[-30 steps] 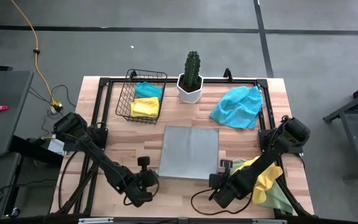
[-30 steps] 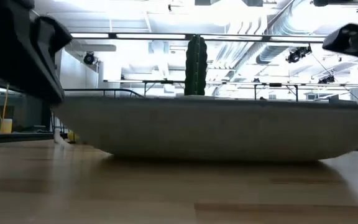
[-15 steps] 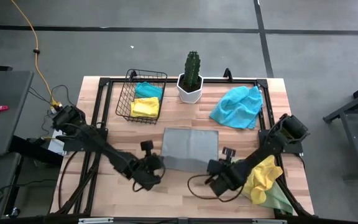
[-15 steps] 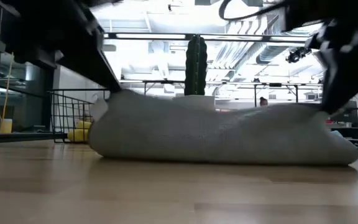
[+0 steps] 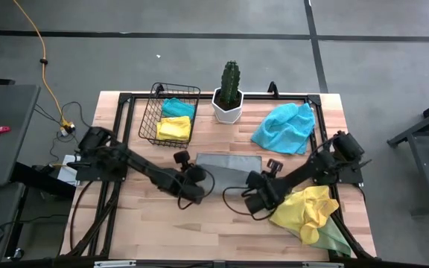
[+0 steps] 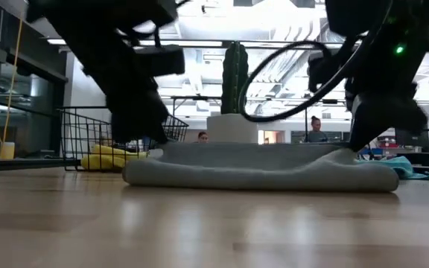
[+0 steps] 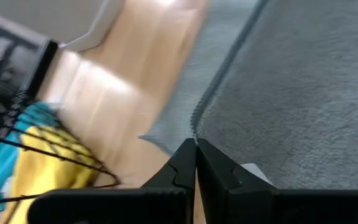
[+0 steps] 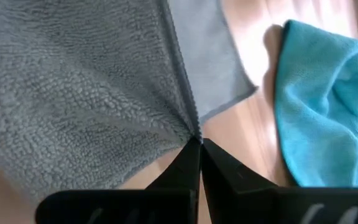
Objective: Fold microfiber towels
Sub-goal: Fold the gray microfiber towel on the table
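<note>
High view: the grey towel (image 5: 229, 162), folded with its long axis across the tabletop (image 5: 222, 223) in front of the cactus pot (image 5: 228, 108), is pinched by the left hand (image 5: 196, 181) and right hand (image 5: 256, 192) at its two near corners.

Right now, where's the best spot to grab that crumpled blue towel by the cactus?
Probably a raised fold near the middle of the blue towel, coming straight down from above: it lies bunched with ridges standing up, while its edges lie flat against the table.

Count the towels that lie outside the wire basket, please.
4: grey towel at table centre, held by both grippers; turquoise towel far right; yellow towel on pale green towel near right. More may be hidden.
</note>
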